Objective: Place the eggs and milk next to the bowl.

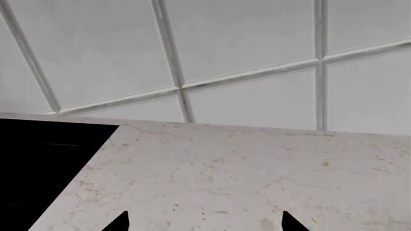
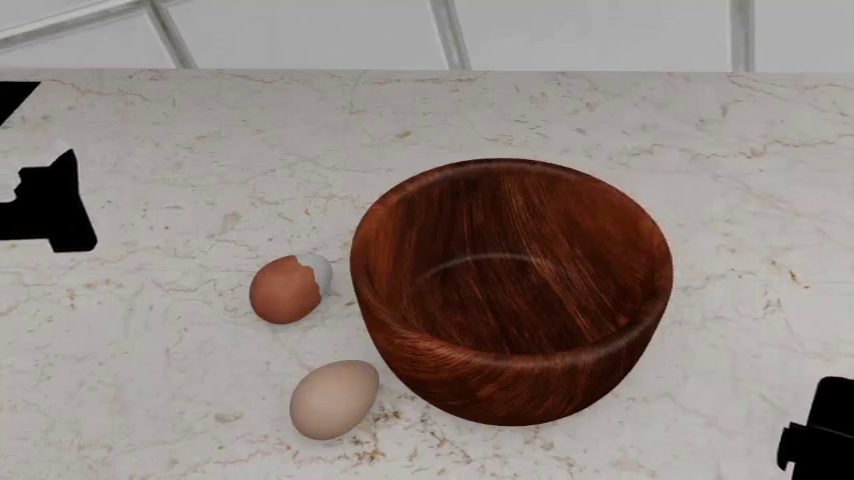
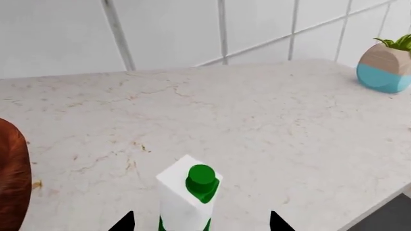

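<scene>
1. As seen from the right wrist, milk carton [image 3: 187, 199] stands upright on the marble counter [image 3: 270, 125], centred between the right gripper [image 3: 200, 222] tips, jaws spread wide, not touching it.
2. Bowl [image 3: 13, 178] edge lies off to one side of those jaws.
3. Head view: reddish-brown egg [image 2: 286, 288] and beige egg [image 2: 334, 399] lie just beside the bowl [image 2: 514, 290].
4. Left gripper [image 1: 204, 222] open over bare counter, nothing between its tips.
5. Potted plant [image 3: 386, 67] well apart.

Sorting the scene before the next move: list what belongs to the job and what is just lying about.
Job:
reddish-brown egg
pale egg
bowl
milk carton

Lying about:
potted plant in a blue-and-beige pot
black panel in the counter
</scene>
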Robot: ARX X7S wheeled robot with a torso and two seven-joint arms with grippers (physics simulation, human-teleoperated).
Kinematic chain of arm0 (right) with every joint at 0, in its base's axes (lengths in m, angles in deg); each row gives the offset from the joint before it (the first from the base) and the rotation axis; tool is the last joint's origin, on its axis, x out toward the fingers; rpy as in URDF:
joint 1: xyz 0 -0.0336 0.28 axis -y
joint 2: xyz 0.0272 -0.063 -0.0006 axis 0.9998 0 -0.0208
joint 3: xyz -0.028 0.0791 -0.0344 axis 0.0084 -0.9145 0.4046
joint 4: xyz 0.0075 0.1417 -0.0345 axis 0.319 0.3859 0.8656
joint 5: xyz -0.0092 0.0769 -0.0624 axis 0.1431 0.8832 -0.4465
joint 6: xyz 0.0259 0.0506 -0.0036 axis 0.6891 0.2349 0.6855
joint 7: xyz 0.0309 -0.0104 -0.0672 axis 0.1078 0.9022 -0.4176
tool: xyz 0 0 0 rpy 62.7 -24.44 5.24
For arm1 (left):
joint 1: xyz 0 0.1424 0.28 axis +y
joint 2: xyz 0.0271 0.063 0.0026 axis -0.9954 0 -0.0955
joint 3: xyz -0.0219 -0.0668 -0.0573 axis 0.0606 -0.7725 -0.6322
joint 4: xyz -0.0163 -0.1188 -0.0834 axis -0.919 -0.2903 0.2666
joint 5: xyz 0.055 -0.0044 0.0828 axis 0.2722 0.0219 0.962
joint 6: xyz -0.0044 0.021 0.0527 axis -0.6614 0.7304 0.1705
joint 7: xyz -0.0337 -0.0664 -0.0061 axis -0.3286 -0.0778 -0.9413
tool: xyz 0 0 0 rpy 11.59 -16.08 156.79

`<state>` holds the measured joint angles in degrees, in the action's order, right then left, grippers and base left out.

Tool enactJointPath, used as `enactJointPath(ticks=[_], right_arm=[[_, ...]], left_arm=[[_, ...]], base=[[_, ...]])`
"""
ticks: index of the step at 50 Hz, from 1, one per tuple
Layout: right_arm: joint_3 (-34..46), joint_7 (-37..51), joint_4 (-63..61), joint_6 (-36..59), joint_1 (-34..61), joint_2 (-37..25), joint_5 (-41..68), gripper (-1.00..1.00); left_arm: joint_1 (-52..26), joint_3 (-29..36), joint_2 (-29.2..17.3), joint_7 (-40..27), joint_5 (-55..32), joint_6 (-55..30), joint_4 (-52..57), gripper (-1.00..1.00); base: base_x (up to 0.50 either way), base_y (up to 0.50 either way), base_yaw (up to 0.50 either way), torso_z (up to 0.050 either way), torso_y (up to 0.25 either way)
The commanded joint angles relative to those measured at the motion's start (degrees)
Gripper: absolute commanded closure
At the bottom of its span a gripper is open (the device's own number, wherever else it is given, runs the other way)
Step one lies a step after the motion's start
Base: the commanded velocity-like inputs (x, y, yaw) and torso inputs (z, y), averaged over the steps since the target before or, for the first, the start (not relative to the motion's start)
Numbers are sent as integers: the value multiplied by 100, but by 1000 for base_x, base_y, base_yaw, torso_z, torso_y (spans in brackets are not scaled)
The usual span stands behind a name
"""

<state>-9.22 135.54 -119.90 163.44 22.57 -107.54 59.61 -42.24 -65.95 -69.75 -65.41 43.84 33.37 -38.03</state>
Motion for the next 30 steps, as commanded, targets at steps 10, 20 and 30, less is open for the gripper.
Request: enactJointPath(ticks=[10, 20, 30], right_arm=[[455, -257, 150, -411, -30, 428, -1036, -100], [668, -253, 270, -629, 82, 595, -1405, -100], [840, -193, 341, -791, 106, 783, -1643, -100]], left_arm=[[68, 14, -19, -30, 61, 118, -4, -100], [30, 48, -11, -35, 57, 141, -61, -100], [68, 15, -39, -22, 31, 196, -80, -100]], base=[[0, 0, 0, 0, 0], [0, 0, 0, 0, 0], [0, 0, 0, 0, 0]])
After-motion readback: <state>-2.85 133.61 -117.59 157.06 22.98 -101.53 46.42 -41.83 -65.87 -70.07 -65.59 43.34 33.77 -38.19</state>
